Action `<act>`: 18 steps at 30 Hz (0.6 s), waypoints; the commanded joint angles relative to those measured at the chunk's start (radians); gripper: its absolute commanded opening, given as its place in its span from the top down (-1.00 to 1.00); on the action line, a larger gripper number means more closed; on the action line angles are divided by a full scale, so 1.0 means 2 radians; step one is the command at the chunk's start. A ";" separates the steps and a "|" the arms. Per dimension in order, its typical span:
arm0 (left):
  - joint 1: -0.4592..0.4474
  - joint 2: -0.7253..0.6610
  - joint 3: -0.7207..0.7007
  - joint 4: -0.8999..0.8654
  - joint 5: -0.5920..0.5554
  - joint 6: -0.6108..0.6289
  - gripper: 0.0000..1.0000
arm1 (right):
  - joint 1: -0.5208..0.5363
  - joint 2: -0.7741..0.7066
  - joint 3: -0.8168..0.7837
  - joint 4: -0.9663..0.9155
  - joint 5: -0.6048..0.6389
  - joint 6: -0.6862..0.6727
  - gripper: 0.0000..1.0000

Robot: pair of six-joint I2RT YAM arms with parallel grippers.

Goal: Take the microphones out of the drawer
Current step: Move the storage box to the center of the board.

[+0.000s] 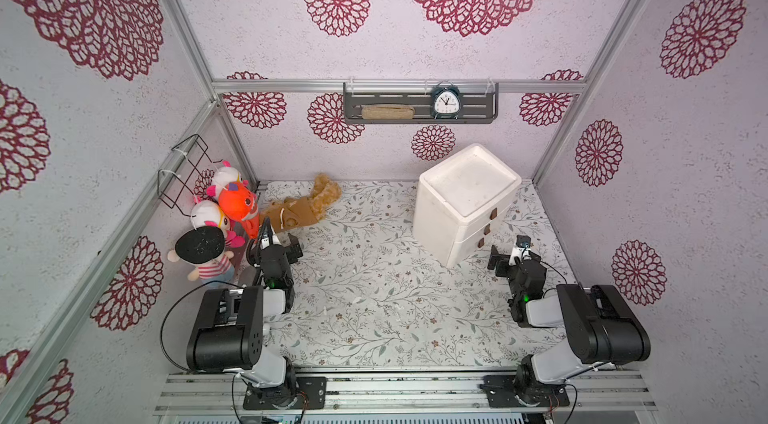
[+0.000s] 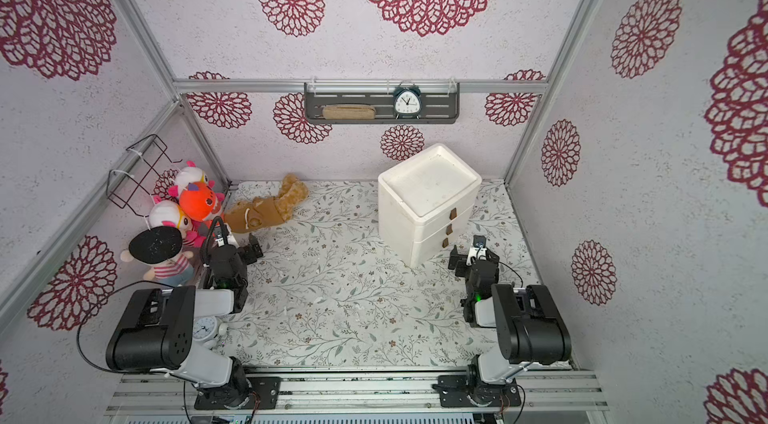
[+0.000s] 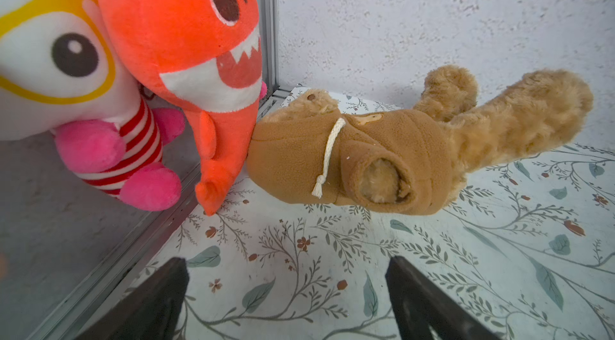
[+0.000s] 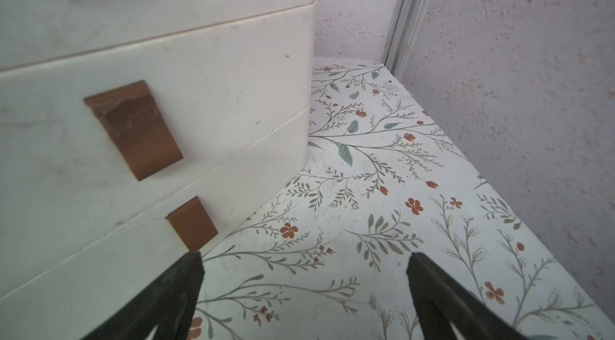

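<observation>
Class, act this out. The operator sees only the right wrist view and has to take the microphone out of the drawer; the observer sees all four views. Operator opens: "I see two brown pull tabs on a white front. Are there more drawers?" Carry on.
Observer: Yes. In both top views the white drawer unit has three; the third tab sits above your two.
Operator: Is any drawer open?
Observer: No, all three look shut, and no microphone shows in any view.
Operator: Where is the left tool?
Observer: The left tool is open and empty, facing the brown teddy bear just in front of it.
</observation>
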 commanded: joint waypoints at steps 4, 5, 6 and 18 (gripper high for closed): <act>0.004 0.002 0.005 0.005 0.007 0.001 -0.95 | 0.003 -0.004 0.008 0.011 0.009 0.008 -0.98; 0.004 0.002 0.004 0.005 0.007 0.001 -0.95 | 0.003 -0.004 0.007 0.011 0.009 0.008 -0.98; 0.004 0.002 0.005 0.006 0.007 0.001 -0.95 | 0.003 -0.004 0.007 0.011 0.009 0.008 -0.98; -0.001 -0.017 0.017 -0.032 -0.004 0.004 -0.94 | 0.003 -0.004 0.007 0.010 0.009 0.008 -0.98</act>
